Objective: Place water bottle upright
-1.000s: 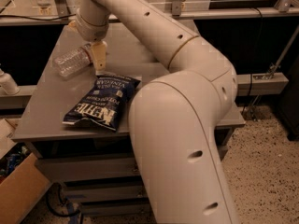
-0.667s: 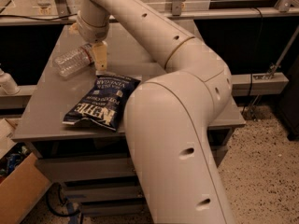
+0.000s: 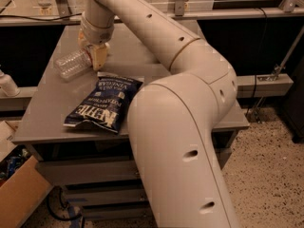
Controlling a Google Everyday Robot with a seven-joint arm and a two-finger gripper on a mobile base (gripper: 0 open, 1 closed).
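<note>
The water bottle (image 3: pixel 71 64) is clear ribbed plastic and lies on its side at the back left of the grey table (image 3: pixel 52 113). Its cap end points right, toward the gripper, and is hidden behind it. My gripper (image 3: pixel 98 56) hangs from the arm's wrist (image 3: pixel 96 30) and sits right at the bottle's right end, low over the table. I cannot tell whether it grips the bottle.
A blue chip bag (image 3: pixel 102 104) lies flat in front of the bottle, near the table's middle. My arm's large links (image 3: pixel 180 127) cover the table's right half. An opaque white bottle (image 3: pixel 7 84) stands off the left edge. A cardboard box (image 3: pixel 19 194) sits on the floor below.
The arm's large near link has shifted slightly left. The gripper has shifted slightly and begun to close, and the bottle has stayed where it was.
</note>
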